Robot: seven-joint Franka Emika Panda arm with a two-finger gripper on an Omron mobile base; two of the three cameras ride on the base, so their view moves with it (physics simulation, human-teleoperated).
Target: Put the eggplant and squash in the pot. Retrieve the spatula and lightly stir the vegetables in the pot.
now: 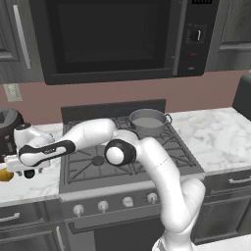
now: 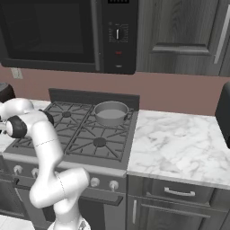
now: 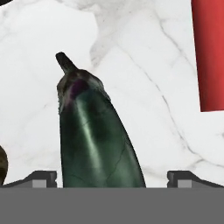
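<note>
Now one eggplant [image 3: 94, 135] between wide-open gripper [image 3: 111, 178] tips, ungripped, one pot [image 1: 148, 121] on stove [image 1: 147, 152].

In the hand view the eggplant [image 3: 98, 140] runs behind the grey gripper body at the bottom of the picture, so its lower end cannot be seen, and the spatula [image 3: 209, 52] shows as no more than a stretch of red handle cut by the top and right edges. In the left base view the squash [image 1: 5, 174] is half cut by the left edge and partly covered by the hand. There the black appliance [image 1: 9, 128] is also cropped.
</note>
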